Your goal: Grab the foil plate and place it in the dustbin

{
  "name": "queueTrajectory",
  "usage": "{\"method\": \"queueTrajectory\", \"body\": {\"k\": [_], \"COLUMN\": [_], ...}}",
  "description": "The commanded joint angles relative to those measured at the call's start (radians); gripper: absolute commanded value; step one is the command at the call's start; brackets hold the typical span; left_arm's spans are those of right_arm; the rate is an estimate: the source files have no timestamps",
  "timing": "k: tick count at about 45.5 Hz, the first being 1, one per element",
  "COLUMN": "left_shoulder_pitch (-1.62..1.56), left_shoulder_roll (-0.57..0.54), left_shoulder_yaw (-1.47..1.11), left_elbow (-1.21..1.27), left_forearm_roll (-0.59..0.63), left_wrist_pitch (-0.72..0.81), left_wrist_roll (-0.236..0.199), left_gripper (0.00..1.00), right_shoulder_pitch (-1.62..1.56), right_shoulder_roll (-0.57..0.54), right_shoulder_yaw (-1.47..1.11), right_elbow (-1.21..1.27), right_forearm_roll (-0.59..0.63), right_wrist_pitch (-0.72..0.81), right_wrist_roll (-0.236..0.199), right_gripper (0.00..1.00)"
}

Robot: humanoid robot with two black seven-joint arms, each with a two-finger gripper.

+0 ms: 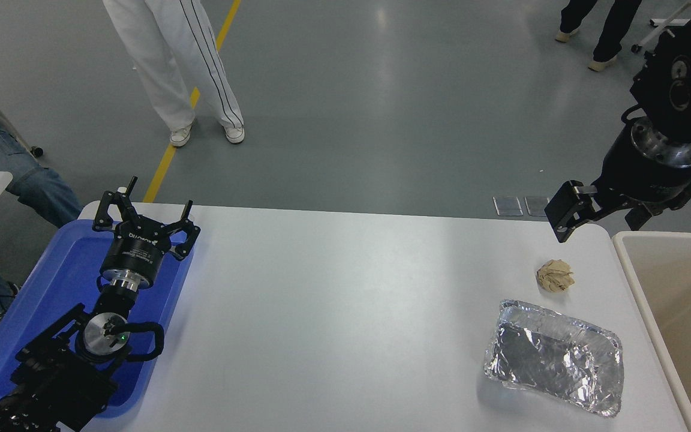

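Note:
The foil plate, a crinkled silver tray with a raised rim, lies on the white table near its front right corner. Just right of the table stands the dustbin, beige with a thick pale rim, cut off by the picture's edge. My right gripper hangs open above the table's far right corner, well behind the plate and holding nothing. At the lower left, over a blue tray, my left gripper is parked and open.
A small crumpled tan paper ball sits between the foil plate and the right gripper. A person in white trousers stands on the floor beyond the table, another sits at the far left, and a third person's feet show at the top right.

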Motion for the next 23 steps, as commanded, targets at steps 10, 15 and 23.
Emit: {"method": "queueTrajectory", "body": {"k": [10, 15, 23], "left_shoulder_pitch": [0.0, 0.0, 0.001], "left_shoulder_roll": [0.0, 0.0, 0.0], "left_shoulder_yaw": [0.0, 0.0, 0.0], "left_elbow": [0.0, 0.0, 0.0], "left_forearm_roll": [0.001, 0.001, 0.0], "left_wrist_pitch": [0.0, 0.0, 0.0], "left_wrist_roll": [0.0, 0.001, 0.0], "left_gripper": [1.0, 1.0, 1.0], "right_shoulder_pitch": [0.009, 0.009, 0.006], "right_shoulder_roll": [-0.004, -0.004, -0.004], "right_shoulder_yaw": [-0.048, -0.1, -0.111], "right_elbow": [-0.011, -0.022, -0.022], "right_forearm_roll": [0.025, 0.025, 0.028], "right_wrist_pitch": [0.0, 0.0, 0.0], "right_wrist_roll": [0.003, 0.003, 0.003], "right_gripper": [1.0, 1.0, 1.0]}}
